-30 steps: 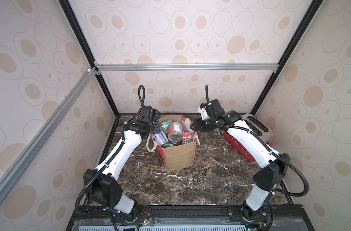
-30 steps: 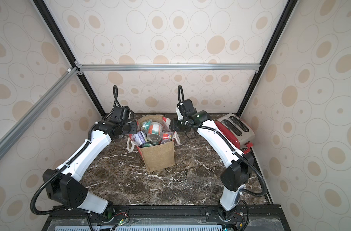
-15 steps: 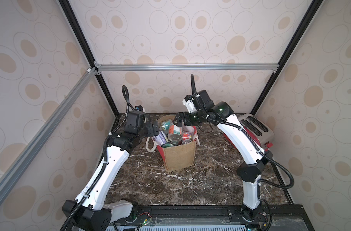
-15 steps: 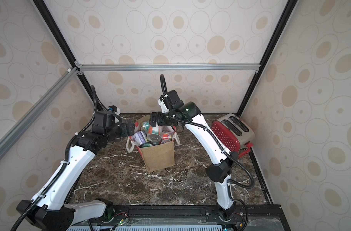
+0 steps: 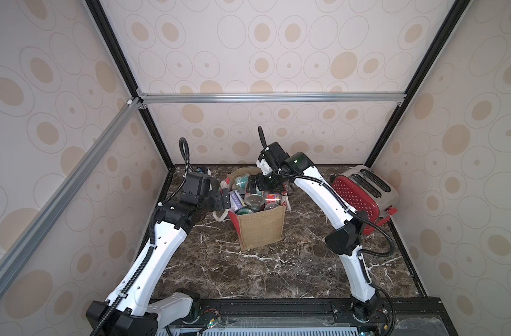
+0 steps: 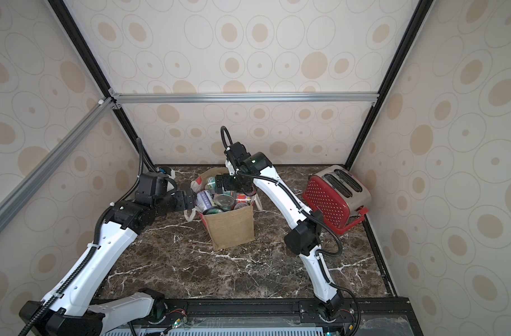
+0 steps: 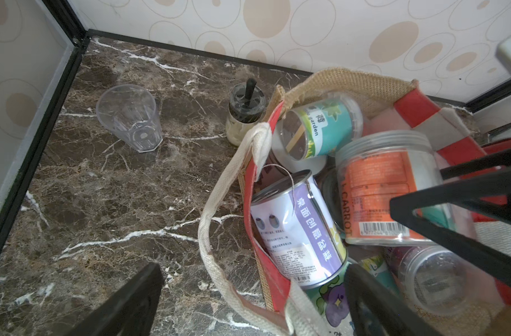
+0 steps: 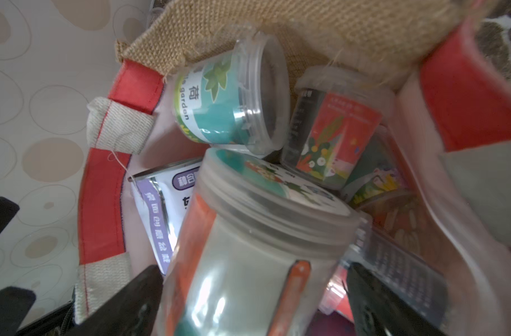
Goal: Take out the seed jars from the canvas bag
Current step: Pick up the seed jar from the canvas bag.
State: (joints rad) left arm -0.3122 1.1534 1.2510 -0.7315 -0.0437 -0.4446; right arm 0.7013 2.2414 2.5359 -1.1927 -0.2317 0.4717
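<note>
Seed jars (image 5: pixel 254 200) piled in the canvas bag (image 5: pixel 261 229) on the counter (image 5: pixel 248 270). Right fingers (image 8: pixel 126 302) spread around the orange-label jar (image 8: pixel 248 276), ready to grab; left fingers (image 7: pixel 123 302), also apart, straddle the bag's rim, probably steadying.

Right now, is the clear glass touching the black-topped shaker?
Apart. Left wrist view shows bare marble between the clear glass and the black-topped shaker.
</note>
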